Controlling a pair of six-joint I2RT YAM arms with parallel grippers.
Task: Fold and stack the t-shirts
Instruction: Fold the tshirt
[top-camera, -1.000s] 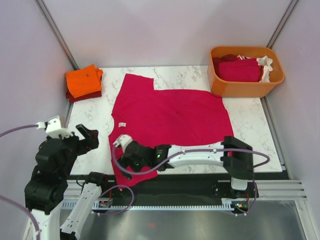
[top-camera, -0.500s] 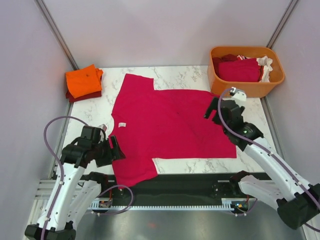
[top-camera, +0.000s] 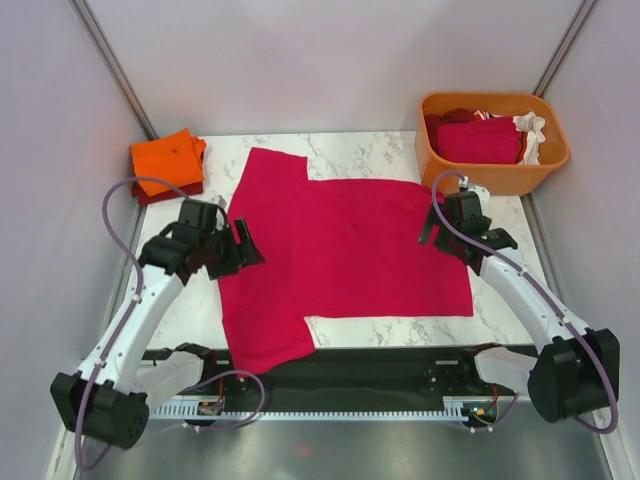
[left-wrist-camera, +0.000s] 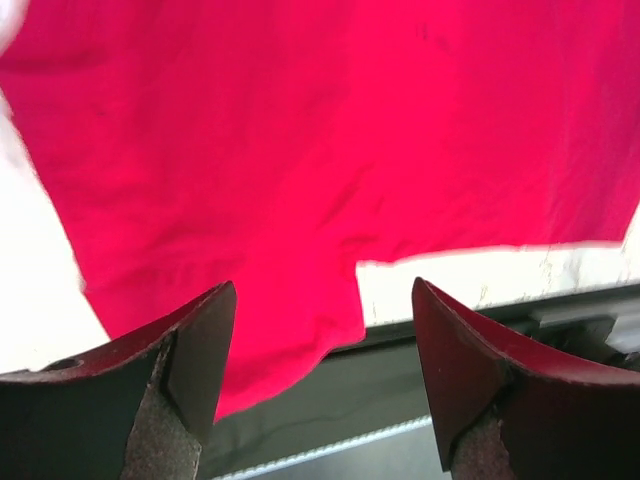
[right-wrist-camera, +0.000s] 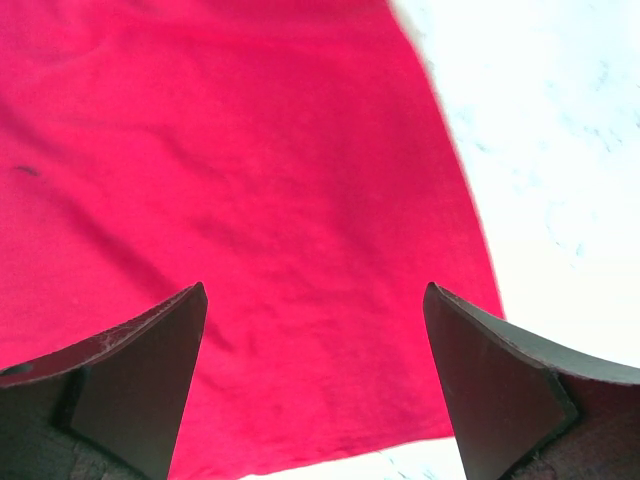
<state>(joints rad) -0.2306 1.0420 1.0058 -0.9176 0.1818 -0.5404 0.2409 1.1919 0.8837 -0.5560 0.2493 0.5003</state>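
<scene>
A bright crimson-pink t-shirt (top-camera: 345, 250) lies spread flat across the table, one sleeve toward the back, the other hanging over the front edge. My left gripper (top-camera: 243, 246) hovers open over the shirt's left edge. In the left wrist view, that gripper (left-wrist-camera: 322, 285) has cloth (left-wrist-camera: 250, 150) below and nothing between its fingers (left-wrist-camera: 195, 360). My right gripper (top-camera: 433, 228) hovers open over the shirt's right edge. The right wrist view shows this gripper (right-wrist-camera: 314, 287) empty above the cloth (right-wrist-camera: 250, 200). A folded orange t-shirt (top-camera: 166, 160) lies on a dark red one (top-camera: 150, 194) at the back left.
An orange plastic tub (top-camera: 490, 176) at the back right corner holds dark red cloth (top-camera: 478, 138) and white cloth (top-camera: 530, 130). Marble tabletop (top-camera: 500, 245) shows right of the shirt. The dark front rail (top-camera: 400, 360) runs below the table edge.
The right arm swung from the near sleeve at the front to the shirt's right edge. The left arm came down from the table's left front to the shirt's left edge, its jaws narrowing slightly.
</scene>
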